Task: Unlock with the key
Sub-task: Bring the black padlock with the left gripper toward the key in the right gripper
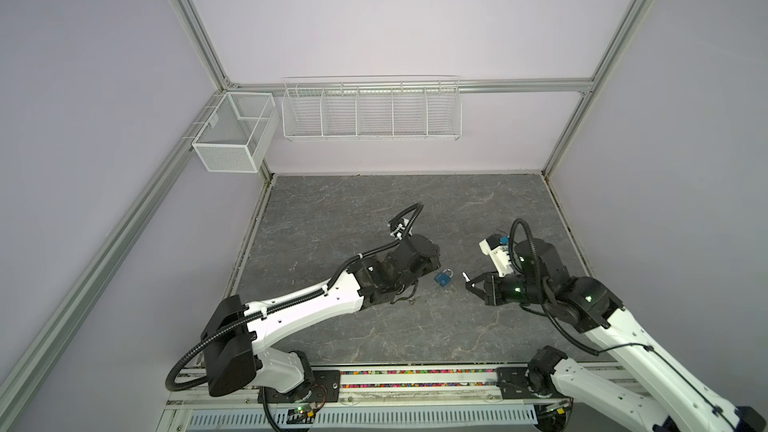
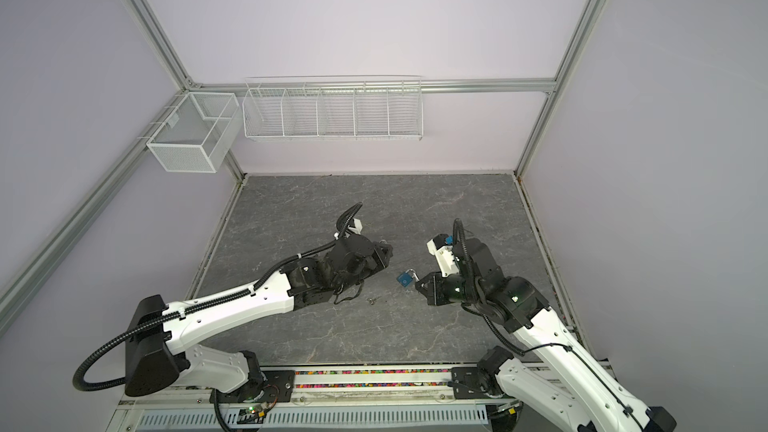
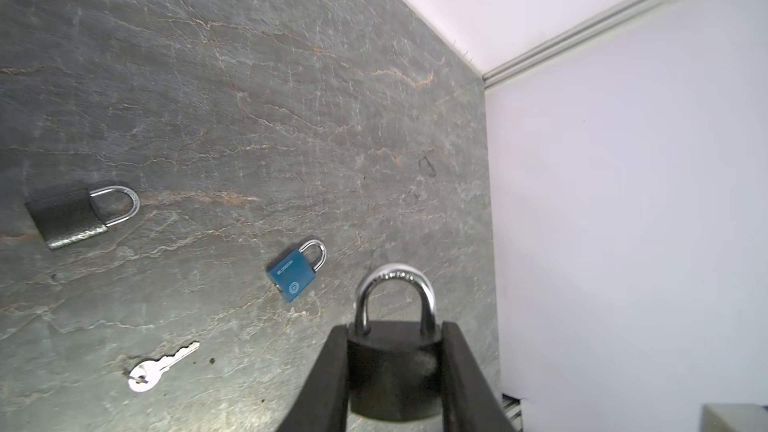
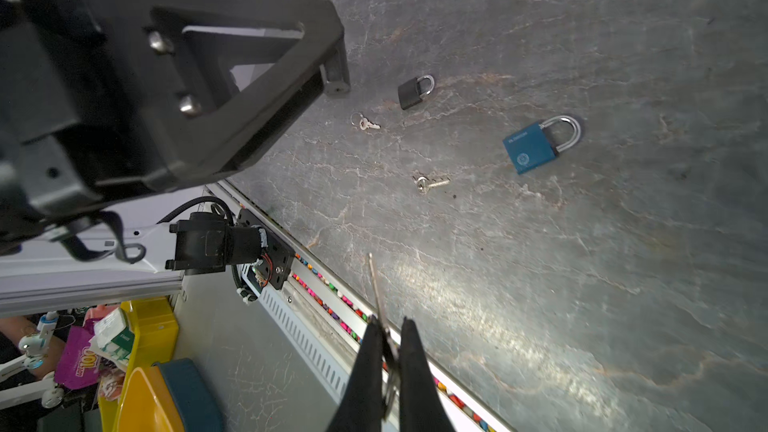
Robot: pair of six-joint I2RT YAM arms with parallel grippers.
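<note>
Black padlock (image 3: 392, 371) clamped in left tool (image 3: 395, 328), arm (image 1: 299, 305) stretched low; right tool (image 4: 390, 322) pinched tight on key (image 4: 376, 284), aimed leftward.

Three padlocks (image 3: 297, 270) (image 3: 66, 218) (image 3: 392, 367), three keys (image 4: 432, 182) (image 4: 368, 123) (image 4: 377, 288), two wire baskets (image 1: 224, 155) (image 1: 370, 118) and two robot arms (image 1: 299, 305) (image 1: 623, 347).

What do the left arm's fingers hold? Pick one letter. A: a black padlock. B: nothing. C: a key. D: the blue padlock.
A: in the left wrist view the left arm's fingers clamp a black padlock by its body, while the blue padlock lies free on the table.
</note>
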